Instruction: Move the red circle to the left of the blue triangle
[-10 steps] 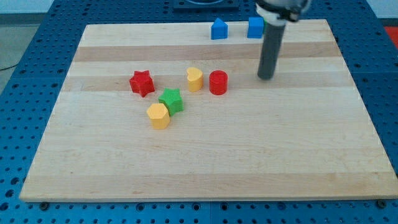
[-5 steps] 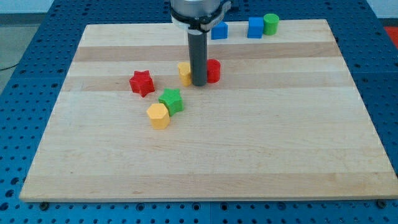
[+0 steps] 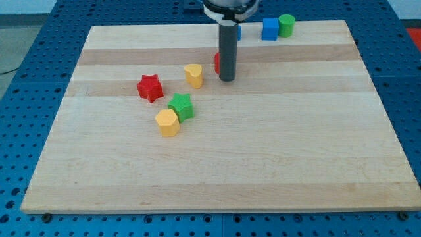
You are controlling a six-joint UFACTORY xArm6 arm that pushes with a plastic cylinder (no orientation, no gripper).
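No fingers, only my tip (image 3: 227, 79), touching red circle (image 3: 216, 62) near table (image 3: 296, 145) top edge.

Bright, even light falls from overhead; the wooden board (image 3: 263, 164) shows mild sheen, shadows beneath the blocks stay short and soft, focus sharp throughout.
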